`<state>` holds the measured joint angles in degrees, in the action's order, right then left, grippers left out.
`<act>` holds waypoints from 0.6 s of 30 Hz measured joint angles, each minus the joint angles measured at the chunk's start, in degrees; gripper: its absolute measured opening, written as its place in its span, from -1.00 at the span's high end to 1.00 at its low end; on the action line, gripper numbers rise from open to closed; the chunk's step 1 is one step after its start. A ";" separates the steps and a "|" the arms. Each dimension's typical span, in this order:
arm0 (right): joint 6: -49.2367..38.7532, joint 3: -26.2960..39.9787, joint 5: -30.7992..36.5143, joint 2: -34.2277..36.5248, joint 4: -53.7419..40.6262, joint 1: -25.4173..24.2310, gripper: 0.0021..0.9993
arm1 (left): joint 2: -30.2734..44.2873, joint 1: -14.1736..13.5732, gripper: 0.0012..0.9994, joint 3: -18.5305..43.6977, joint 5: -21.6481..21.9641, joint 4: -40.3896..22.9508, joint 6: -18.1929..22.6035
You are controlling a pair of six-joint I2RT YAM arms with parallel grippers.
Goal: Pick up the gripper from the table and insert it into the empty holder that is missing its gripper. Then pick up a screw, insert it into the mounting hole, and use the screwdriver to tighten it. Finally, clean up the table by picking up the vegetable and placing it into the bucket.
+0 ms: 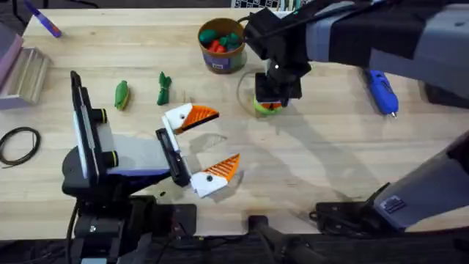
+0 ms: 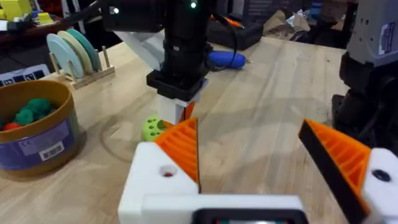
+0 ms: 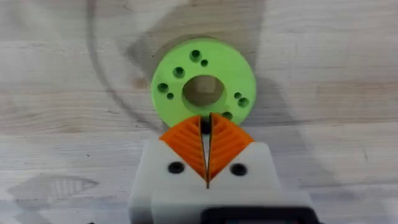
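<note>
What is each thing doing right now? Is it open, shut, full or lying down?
left tool, open, nothing between its fingers.
right tool, shut, tips at the green disc's rim.
green disc, lying flat.
bucket, upright, vegetables inside.
screwdriver, lying on its side, nothing touching it.
green vegetable, lying loose outside the bucket, with another near it.

bright-green disc (image 3: 203,87) with dark holes; blue screwdriver (image 1: 382,91); brown-orange bucket (image 1: 221,45), purple band
</note>
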<state>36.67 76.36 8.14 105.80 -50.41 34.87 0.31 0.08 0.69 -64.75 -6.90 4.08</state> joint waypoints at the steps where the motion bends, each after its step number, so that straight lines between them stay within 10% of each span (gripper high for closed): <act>1: 0.02 -0.01 0.00 0.00 0.01 0.00 0.99 | 0.00 0.00 -0.97 0.00 0.00 0.00 0.00; 18: 0.00 0.85 0.00 -4.31 -4.58 0.11 0.99 | 0.00 0.00 -0.97 0.00 0.00 0.00 0.00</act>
<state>36.67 77.20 8.14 101.49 -55.00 34.98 0.31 0.08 0.69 -64.75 -6.90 4.08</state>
